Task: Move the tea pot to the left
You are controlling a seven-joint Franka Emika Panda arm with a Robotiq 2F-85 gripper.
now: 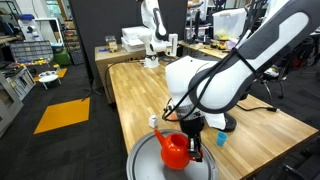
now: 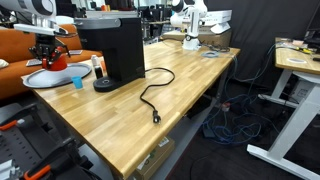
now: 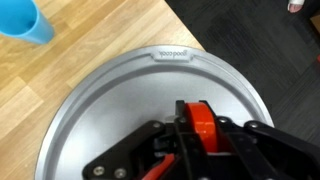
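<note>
The gripper point(image 3: 200, 114) has its two black fingers point(image 3: 184, 132) pulled in tight on a red part of the tea pot point(image 3: 203, 126). They are squeezing it from both sides. The tea pot point(image 1: 176, 150) is over the round silver tray point(image 1: 141, 160), near the edge of the wooden table point(image 1: 140, 85). I cannot tell if it rests on the tray or hangs just above it.

The wrist view shows the grip up close, with a blue cup point(image 3: 25, 20) on the wood beside the tray. Only an exterior view shows the black coffee machine point(image 2: 112, 45) and a black cable point(image 2: 150, 95) behind the tray.
</note>
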